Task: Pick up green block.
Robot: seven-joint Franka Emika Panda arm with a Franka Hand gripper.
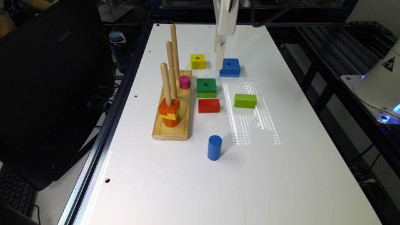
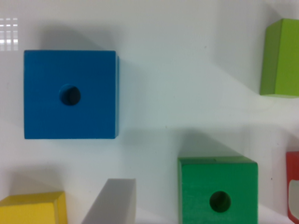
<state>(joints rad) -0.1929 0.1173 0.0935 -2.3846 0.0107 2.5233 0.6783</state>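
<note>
The green block (image 1: 206, 87) (image 2: 217, 191) is seen flat on the table (image 1: 281, 175), untouched, nearer the camera than the pincer (image 1: 219, 64), which is held above the gap between the yellow block (image 1: 198, 61) (image 2: 32, 208) and the blue block (image 1: 230, 67) (image 2: 70, 94). Whether the pincer is released or clenched cannot be told.

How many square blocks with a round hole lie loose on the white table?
3: the yellow block farthest back, the blue block by the gripper, the green block behind the red block.
</note>
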